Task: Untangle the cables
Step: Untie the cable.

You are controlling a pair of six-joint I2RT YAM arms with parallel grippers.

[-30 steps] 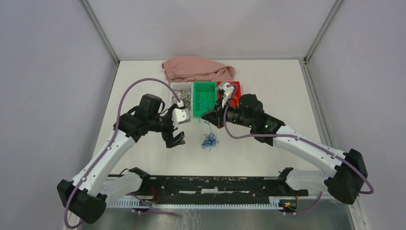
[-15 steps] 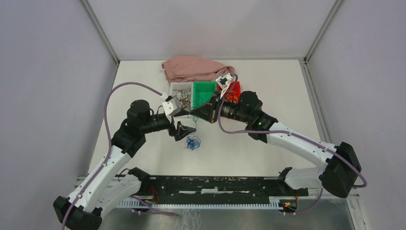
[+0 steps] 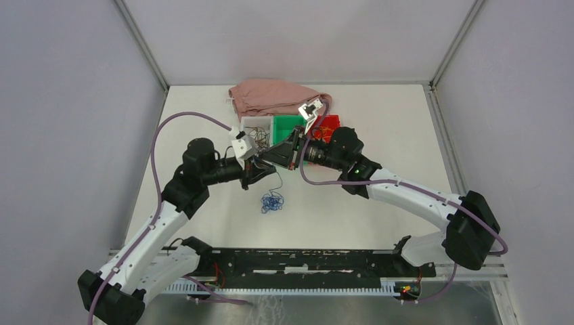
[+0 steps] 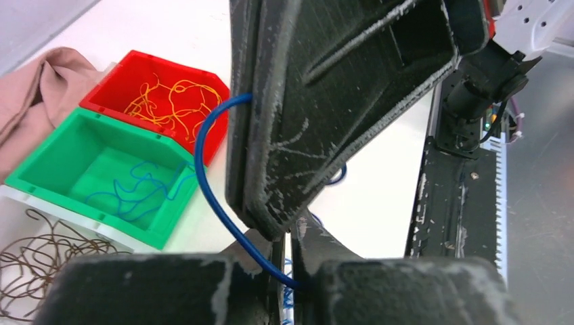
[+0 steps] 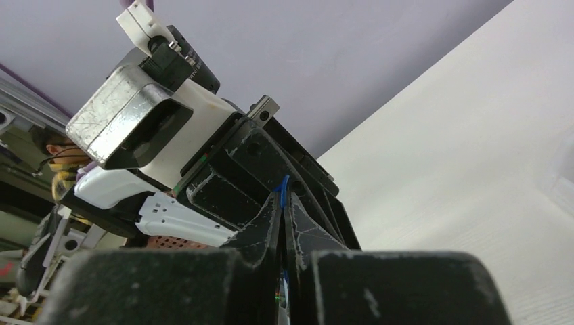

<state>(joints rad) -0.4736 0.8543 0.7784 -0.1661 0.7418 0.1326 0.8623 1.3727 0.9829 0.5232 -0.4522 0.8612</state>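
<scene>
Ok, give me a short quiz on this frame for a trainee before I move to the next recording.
1. True or false: the red bin holds blue cables.
2. The left fingers and right fingers together pinch one cable. Its colour? A blue, B yellow-orange, C brown.
3. Fill in: the brown cables lie in the ___ bin.
Key: 1 false; 2 A; 3 white bin.

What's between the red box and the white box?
The green box, with blue wires inside, sits between the red box and white box; the left wrist view shows it best.
</scene>
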